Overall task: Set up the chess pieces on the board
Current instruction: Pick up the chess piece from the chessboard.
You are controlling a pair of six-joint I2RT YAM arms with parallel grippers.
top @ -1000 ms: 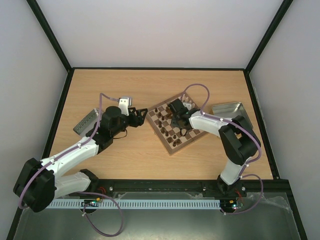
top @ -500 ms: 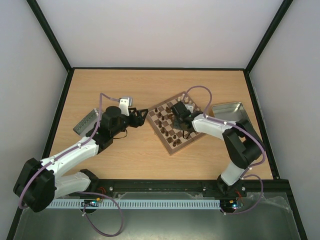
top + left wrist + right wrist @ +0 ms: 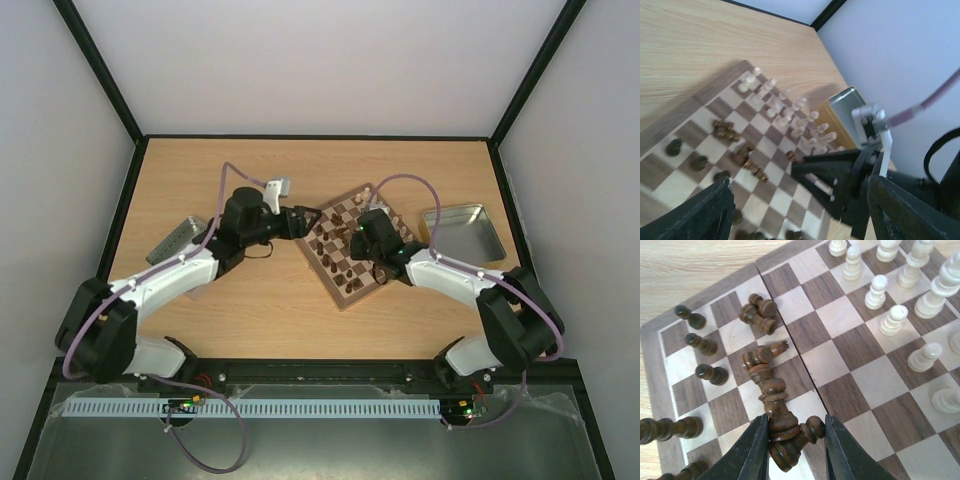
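Well, the cream pieces (image 3: 879, 290) stand ranked on the board (image 3: 715, 85), yet some dark pieces (image 3: 760, 360) lie toppled, right claw (image 3: 794, 429) pinching one, left claw (image 3: 799, 190) spread.

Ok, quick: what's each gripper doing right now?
Left gripper: open, holding nothing.
Right gripper: closed on a dark brown chess piece above the board.

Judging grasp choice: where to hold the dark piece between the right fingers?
Grip the dark piece across its narrow waist, from straight above: it is held above the board, lengthwise between the right fingers, the fallen pieces below clear of its wide base.
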